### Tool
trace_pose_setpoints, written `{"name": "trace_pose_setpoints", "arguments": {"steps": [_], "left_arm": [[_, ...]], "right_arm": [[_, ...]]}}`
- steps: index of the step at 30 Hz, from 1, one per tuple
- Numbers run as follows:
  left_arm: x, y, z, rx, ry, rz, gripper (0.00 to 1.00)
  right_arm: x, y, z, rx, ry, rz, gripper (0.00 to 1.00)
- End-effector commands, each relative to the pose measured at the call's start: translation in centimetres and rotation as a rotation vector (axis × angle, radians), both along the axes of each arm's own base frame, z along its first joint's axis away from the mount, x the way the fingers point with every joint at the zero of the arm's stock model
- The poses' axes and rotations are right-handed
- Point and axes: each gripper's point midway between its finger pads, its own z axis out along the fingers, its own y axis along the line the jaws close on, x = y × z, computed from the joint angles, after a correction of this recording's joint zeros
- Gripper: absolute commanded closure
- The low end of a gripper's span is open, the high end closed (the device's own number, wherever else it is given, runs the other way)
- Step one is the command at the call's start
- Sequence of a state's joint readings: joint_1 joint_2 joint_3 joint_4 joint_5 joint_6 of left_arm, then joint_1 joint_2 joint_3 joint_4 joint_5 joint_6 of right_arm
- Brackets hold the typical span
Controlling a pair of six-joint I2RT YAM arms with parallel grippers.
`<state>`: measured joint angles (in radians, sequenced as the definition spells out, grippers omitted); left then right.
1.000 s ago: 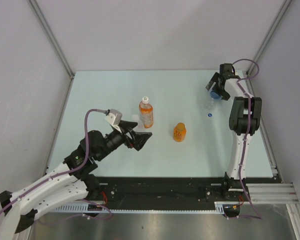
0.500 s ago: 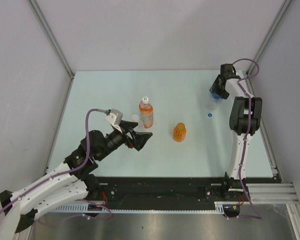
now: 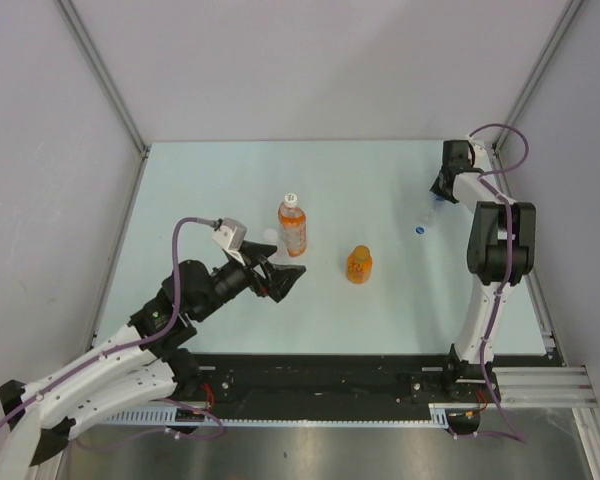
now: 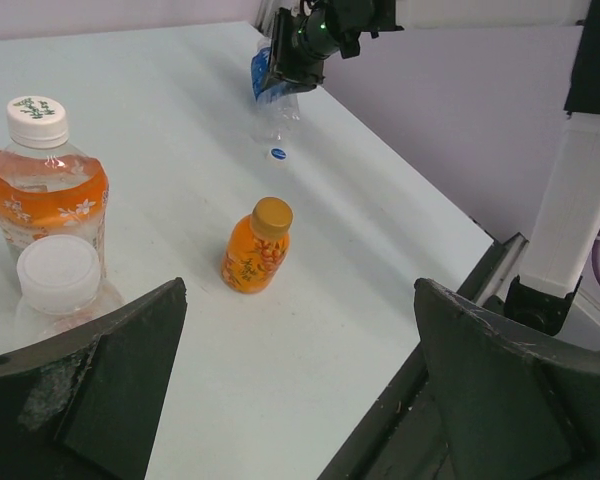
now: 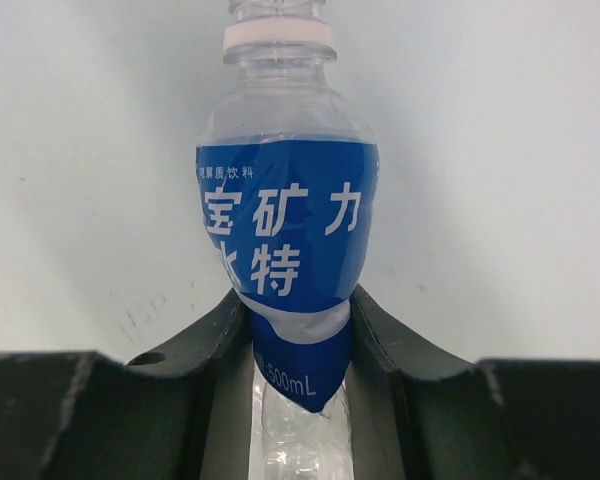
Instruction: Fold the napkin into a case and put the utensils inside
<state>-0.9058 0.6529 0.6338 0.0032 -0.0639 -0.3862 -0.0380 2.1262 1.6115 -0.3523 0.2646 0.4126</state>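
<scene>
Blue wrapping goes around the clear bottle [image 5: 285, 250], and our right tool [image 5: 298, 340] is clenched on it, one finger on each side of its lower half. We think the squeeze is there so the bottle cannot slip; its soft sides look a bit crumpled. The neck points away from the tool. We cannot tell if the bottle rests on the bench [image 3: 210, 190] or hangs just above it. A small blue cap [image 3: 419, 231] lies on the bench near it.

We look for the napkin and the utensils, but we see none in any view. So we judge that the folding has not begun.

Our right arm is stretched far out to the back right corner. It runs up along the right edge, and the wrist bends in toward the left.

Our left tool [image 3: 283, 280] is spread wide and holds nothing. Its arm is bent low and reaches to the left middle of the bench. The tool points at a small orange bottle, standing upright just ahead. A tea bottle with a white cap stands a little to the left.
</scene>
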Motion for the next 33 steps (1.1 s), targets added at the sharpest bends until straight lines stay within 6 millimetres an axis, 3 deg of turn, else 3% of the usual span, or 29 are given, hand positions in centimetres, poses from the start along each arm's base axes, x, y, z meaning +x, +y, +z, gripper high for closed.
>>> {"name": "trace_pose_setpoints", "arguments": {"steps": [1, 2, 4, 5, 6, 8, 10, 12, 13, 14, 21, 25, 29, 30, 33], "left_arm": [[-0.3, -0.4, 1.3, -0.05, -0.006, -0.025, 0.0], [-0.4, -0.4, 1.3, -0.054, -0.004, -0.03, 0.0], [-0.6, -0.4, 1.5, -0.058, -0.004, -0.036, 0.0], [-0.6, -0.4, 1.5, -0.06, -0.002, -0.036, 0.0], [-0.6, -0.4, 1.5, -0.059, 0.0, -0.036, 0.0], [-0.8, -0.4, 1.6, -0.063, -0.001, -0.042, 0.0], [-0.9, -0.3, 1.8, -0.066, -0.001, -0.042, 0.0], [-1.0, -0.2, 1.8, -0.073, -0.001, -0.042, 0.0], [-1.0, -0.2, 2.0, -0.079, -0.002, -0.044, 0.0], [-1.1, -0.1, 2.0, -0.087, -0.001, -0.046, 0.0], [-1.3, 0.2, 2.1, -0.1, 0.005, -0.038, 0.0], [-1.2, 0.4, 1.8, -0.078, 0.023, -0.024, 0.0], [-0.7, 0.7, 1.8, -0.065, 0.014, 0.004, 0.0], [-0.5, 0.7, 1.8, -0.063, 0.012, 0.013, 0.0], [0.0, 0.6, 2.2, -0.06, -0.008, 0.029, 0.0]], "right_arm": [[1.0, -0.2, 9.9, -0.216, -0.297, -0.05, 0.74], [1.5, 0.0, 11.7, -0.235, -0.382, -0.062, 0.74], [-0.1, 0.2, 12.8, -0.291, -0.437, -0.088, 0.74], [0.1, 0.4, 14.6, -0.31, -0.52, -0.102, 0.74], [-0.9, 0.5, 14.1, -0.325, -0.528, -0.1, 0.74], [-1.2, 1.0, 16.0, -0.348, -0.634, -0.122, 0.74], [-2.3, 1.1, 15.8, -0.359, -0.668, -0.132, 0.75], [-2.5, 1.1, 16.9, -0.366, -0.739, -0.158, 0.76], [-3.0, 1.0, 16.0, -0.377, -0.734, -0.163, 0.77], [-2.9, 1.1, 16.9, -0.374, -0.791, -0.174, 0.78], [-2.8, 1.8, 16.8, -0.389, -0.879, -0.19, 0.8], [-2.8, 2.6, 17.9, -0.393, -0.92, -0.178, 0.87], [-4.3, 4.9, 22.4, -0.341, -1.001, -0.138, 0.88], [-5.6, 5.3, 25.6, -0.308, -1.061, -0.14, 0.88], [-7.3, 8.7, 28.5, -0.111, -1.111, -0.04, 0.89]]}}
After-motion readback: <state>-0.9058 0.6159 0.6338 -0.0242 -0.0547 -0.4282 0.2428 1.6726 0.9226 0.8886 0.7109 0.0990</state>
